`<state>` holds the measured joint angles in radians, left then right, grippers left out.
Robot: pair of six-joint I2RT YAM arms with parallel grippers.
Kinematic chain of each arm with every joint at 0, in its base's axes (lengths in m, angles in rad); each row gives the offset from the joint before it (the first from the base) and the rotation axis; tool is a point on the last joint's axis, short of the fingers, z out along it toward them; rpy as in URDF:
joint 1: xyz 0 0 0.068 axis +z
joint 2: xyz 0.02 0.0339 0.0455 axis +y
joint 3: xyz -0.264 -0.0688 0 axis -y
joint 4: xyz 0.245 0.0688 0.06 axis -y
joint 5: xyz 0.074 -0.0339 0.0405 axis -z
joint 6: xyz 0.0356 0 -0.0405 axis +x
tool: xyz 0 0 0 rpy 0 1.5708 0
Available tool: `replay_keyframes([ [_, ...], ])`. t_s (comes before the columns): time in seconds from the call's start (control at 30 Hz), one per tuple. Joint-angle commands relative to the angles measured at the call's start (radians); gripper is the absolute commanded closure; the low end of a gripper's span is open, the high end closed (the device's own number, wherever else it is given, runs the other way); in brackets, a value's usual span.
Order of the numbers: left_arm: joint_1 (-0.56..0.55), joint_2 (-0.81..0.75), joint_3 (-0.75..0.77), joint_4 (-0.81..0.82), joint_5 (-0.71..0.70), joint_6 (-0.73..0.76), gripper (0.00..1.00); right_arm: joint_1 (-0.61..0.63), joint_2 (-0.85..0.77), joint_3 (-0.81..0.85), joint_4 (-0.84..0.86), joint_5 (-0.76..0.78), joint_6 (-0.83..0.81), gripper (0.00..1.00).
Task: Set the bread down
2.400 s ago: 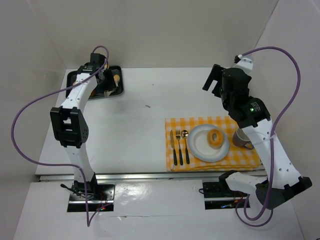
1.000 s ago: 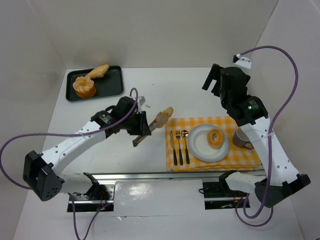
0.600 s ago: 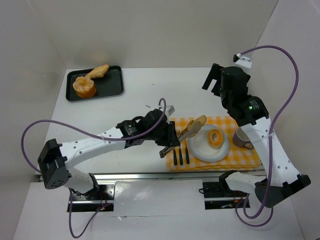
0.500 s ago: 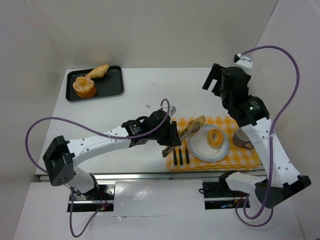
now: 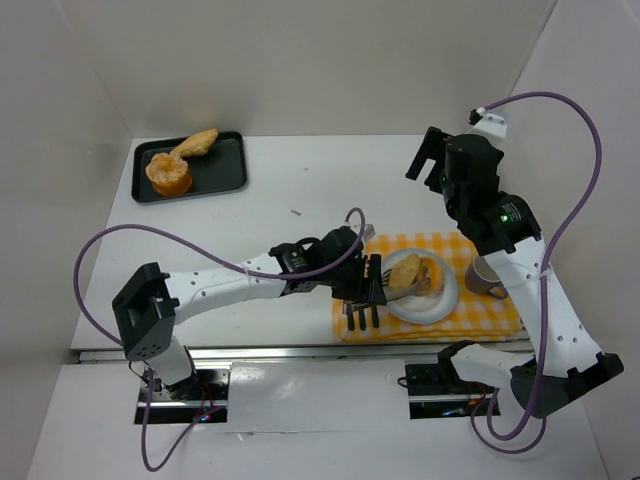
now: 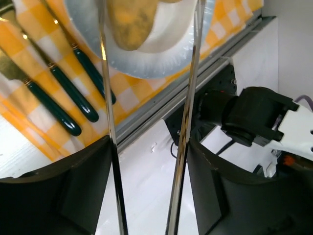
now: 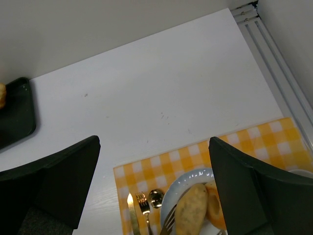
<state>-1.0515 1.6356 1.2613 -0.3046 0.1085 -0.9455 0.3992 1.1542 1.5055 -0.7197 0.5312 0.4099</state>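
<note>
An oblong golden bread (image 5: 405,271) sits over the white plate (image 5: 440,305), against a ring-shaped pastry (image 5: 432,272). It lies between the tips of metal tongs (image 6: 185,122). My left gripper (image 5: 365,290) holds the tongs' arms at the plate's left edge. In the left wrist view the bread (image 6: 132,19) shows at the top over the plate (image 6: 166,63), with my left gripper (image 6: 149,147) below. My right gripper (image 5: 432,160) is open and empty, high at the back right. Its view (image 7: 154,144) shows the bread (image 7: 190,210) on the plate (image 7: 168,200).
The plate rests on a yellow checked placemat (image 5: 470,325) with dark-handled cutlery (image 6: 73,98) to its left and a grey mug (image 5: 485,277) to its right. A black tray (image 5: 225,165) at the back left holds an orange pastry (image 5: 168,175) and another bread (image 5: 197,142).
My left arm has carried the bread in the tongs from the tray across the table to the right, and the bread is now on the plate beside the ring pastry. The right arm has not moved.
</note>
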Motion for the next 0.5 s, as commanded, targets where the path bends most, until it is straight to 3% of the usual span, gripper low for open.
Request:
replay_keyframes([
  [0.0,-0.004,-0.023,0.081,-0.023,-0.003,0.007,0.24,-0.005,-0.024,0.032,0.022,0.012,-0.003,0.01],
  [0.23,-0.004,-0.140,0.142,-0.129,-0.114,0.079,0.24,-0.005,-0.024,0.032,0.011,0.012,-0.003,0.01],
  [0.47,0.117,-0.241,0.086,-0.182,-0.136,0.113,0.33,-0.005,-0.014,0.022,0.022,0.003,-0.003,0.01],
])
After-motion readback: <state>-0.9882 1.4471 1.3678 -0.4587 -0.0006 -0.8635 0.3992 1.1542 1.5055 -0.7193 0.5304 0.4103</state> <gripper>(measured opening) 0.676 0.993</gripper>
